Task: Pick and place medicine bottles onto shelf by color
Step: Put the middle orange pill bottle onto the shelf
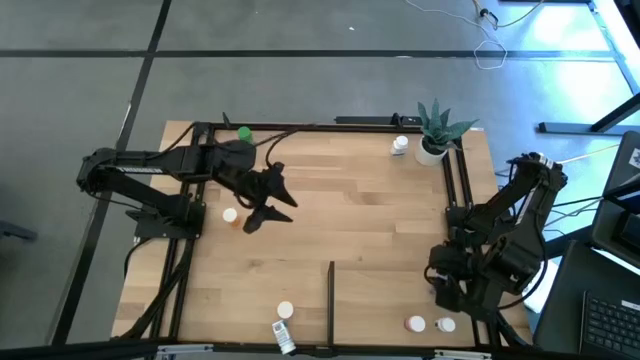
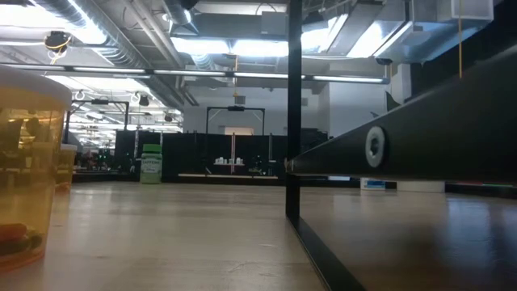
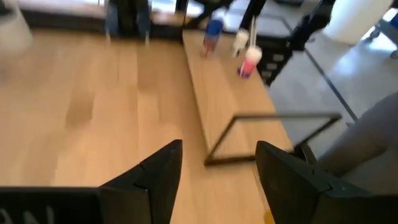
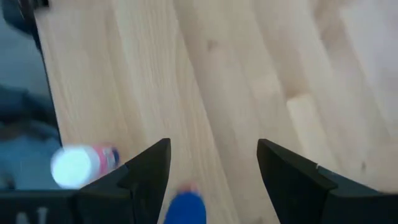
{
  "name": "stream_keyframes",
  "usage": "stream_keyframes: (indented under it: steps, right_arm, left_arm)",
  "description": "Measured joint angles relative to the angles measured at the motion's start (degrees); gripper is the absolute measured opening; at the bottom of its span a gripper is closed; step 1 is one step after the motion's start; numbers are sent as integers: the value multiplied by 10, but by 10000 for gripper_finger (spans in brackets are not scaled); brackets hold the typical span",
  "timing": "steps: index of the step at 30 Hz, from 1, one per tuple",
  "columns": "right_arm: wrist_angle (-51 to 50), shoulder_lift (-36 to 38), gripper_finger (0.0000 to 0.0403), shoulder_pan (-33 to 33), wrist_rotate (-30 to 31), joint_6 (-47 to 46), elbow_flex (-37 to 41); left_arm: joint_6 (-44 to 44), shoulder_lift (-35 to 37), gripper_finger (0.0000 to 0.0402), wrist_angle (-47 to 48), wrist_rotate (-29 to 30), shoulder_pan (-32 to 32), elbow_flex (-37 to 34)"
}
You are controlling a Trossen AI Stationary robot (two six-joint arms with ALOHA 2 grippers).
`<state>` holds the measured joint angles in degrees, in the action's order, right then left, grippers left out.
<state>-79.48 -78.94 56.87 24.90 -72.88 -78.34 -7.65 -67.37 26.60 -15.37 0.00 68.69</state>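
Now lower left gripper (image 1: 262, 222), fingers spread and empty, squarely over orange bottle (image 1: 231, 216) before pinching; keep right gripper (image 4: 211, 180), also spread, moving.

1. The left arm was stretched from the left edge of the table (image 1: 390, 240) toward its middle, wrist angled down.
2. The left gripper (image 1: 268, 205) was held over the boards left of the table's centre, its fingers (image 3: 155, 177) parted, nothing between them.
3. The right arm was folded at the table's right edge.
4. The right gripper (image 4: 211, 168) was pointed down near the table's front right corner, fingers (image 4: 146, 168) spread and empty.
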Motion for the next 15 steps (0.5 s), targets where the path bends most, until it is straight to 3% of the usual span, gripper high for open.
stream_keyframes:
  steps: [7, 15]
  right_arm:
    - [-27, 0, 241, -29, 108, 39, -76]
    - [-27, 0, 241, -68, 182, 116, -132]
  left_arm:
    - [-53, 0, 198, 139, -6, -61, 0]
    - [-103, 0, 198, 176, -8, -135, 0]
